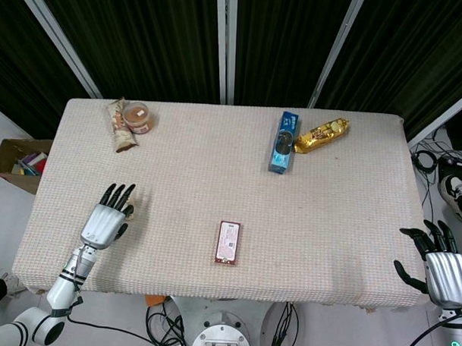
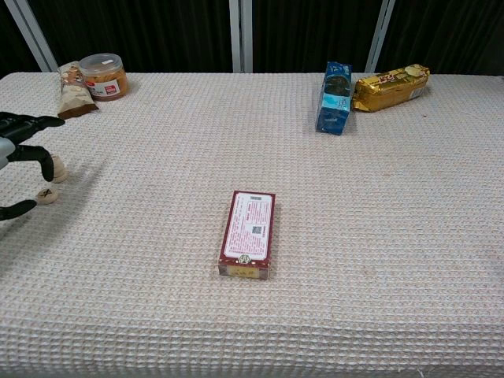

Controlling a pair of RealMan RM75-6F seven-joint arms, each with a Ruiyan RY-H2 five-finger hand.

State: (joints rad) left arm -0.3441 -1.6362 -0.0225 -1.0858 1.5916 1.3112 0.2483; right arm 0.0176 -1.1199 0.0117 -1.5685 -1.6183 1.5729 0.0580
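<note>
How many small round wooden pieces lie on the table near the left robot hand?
At least 3: a stack of wooden pieces beside the left robot hand's fingers, the other wooden piece nearer the front edge. The hand may hide more.
</note>
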